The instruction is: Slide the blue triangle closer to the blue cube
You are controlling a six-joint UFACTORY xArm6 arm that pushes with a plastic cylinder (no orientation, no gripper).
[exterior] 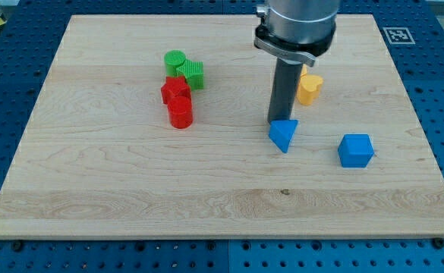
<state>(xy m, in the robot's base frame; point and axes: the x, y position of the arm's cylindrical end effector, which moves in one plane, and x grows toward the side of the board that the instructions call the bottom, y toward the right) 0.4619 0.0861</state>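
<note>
The blue triangle (283, 135) lies on the wooden board right of centre. The blue cube (356, 150) sits to its right and slightly lower, a gap of about one block width between them. My tip (277, 122) is at the triangle's upper left edge, touching or almost touching it. The dark rod rises from there to the arm's grey body at the view's top.
A yellow block (309, 88) stands just right of the rod, partly hidden by it. At the view's left of centre, two green blocks (184, 69) and two red blocks (177, 101) cluster together. The board's edge (222, 236) runs along the view's bottom.
</note>
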